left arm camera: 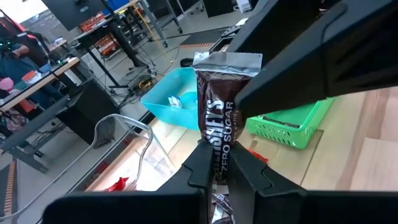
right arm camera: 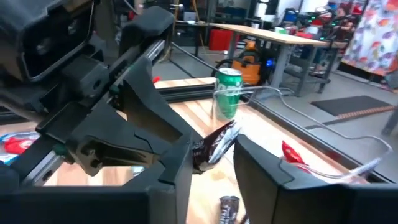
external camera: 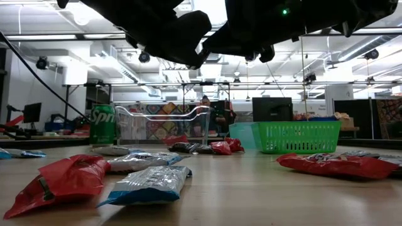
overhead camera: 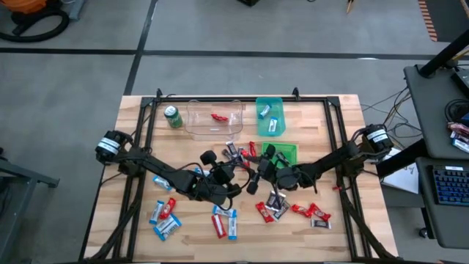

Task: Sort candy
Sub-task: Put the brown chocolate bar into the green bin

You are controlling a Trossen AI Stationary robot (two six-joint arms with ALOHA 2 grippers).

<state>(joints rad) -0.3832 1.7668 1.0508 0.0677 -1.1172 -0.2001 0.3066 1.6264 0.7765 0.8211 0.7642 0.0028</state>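
A dark brown candy bar with silver ends (left arm camera: 217,118) hangs in the air over the table's middle, with my left gripper (left arm camera: 217,160) shut on it. My right gripper (right arm camera: 214,158) faces it from the table's right, and its two fingers stand on either side of the bar's free end (right arm camera: 216,142). In the high view both grippers (overhead camera: 233,174) (overhead camera: 256,176) meet near the green basket (overhead camera: 282,152). Red, blue-and-white and brown candy (overhead camera: 165,220) lies loose on the near half of the table. My left gripper pinches the bar's lower end (left arm camera: 217,151) between its two fingers, coming roughly level from the table's left. The bar sticks out past the fingertips, silver crimped end (left arm camera: 227,61) farthest out, lifted clear of the table. My right gripper: I cannot tell whether its fingers (left arm camera: 292,68) touch the bar.
At the far side stand a clear tray (overhead camera: 214,117) holding one red candy, a blue bin (overhead camera: 269,116) and a green drink can (overhead camera: 173,116). More red candy (overhead camera: 304,211) lies near the front right. Black frame rails run along the table's left and right.
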